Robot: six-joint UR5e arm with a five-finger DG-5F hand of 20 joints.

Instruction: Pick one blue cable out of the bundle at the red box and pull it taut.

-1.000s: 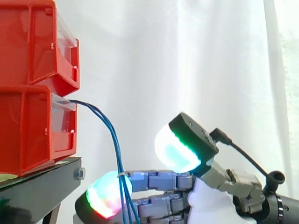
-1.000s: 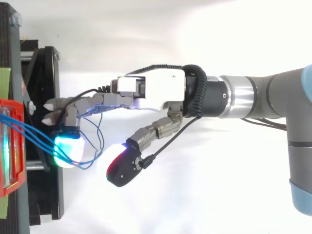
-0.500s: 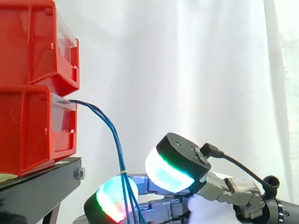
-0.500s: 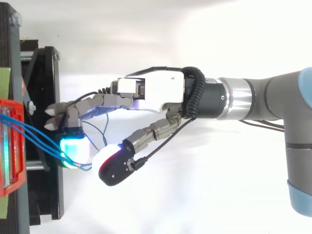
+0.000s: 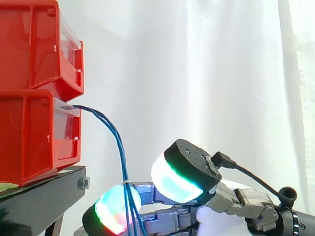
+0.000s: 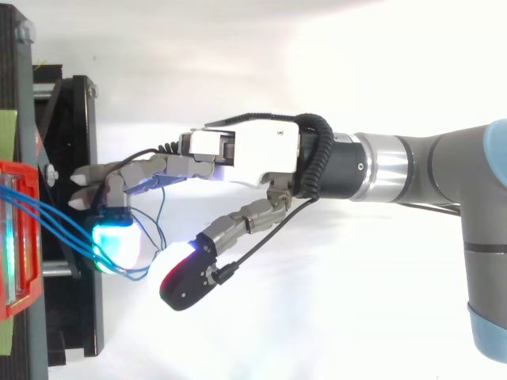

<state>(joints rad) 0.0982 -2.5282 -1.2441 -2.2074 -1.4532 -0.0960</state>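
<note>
Several thin blue cables leave the lower red bin and hang in an arc down past the black stand. My hand reaches in from the right, below the bins. One fingertip glows green and red, and the cables run down across its front. In the top view this pad glows cyan, with the cables looping round it. The thumb stands close beside that pad; the side view leaves a gap between the thumb pad and the cables. Nothing is pinched.
A second red bin is stacked on the lower one. The stand's black frame lies just left of the fingertips. A white curtain hangs behind.
The thumb has swung left toward the glowing finger pad, closing most of the gap. The hand has dropped slightly. The cables still hang across the finger pad.
</note>
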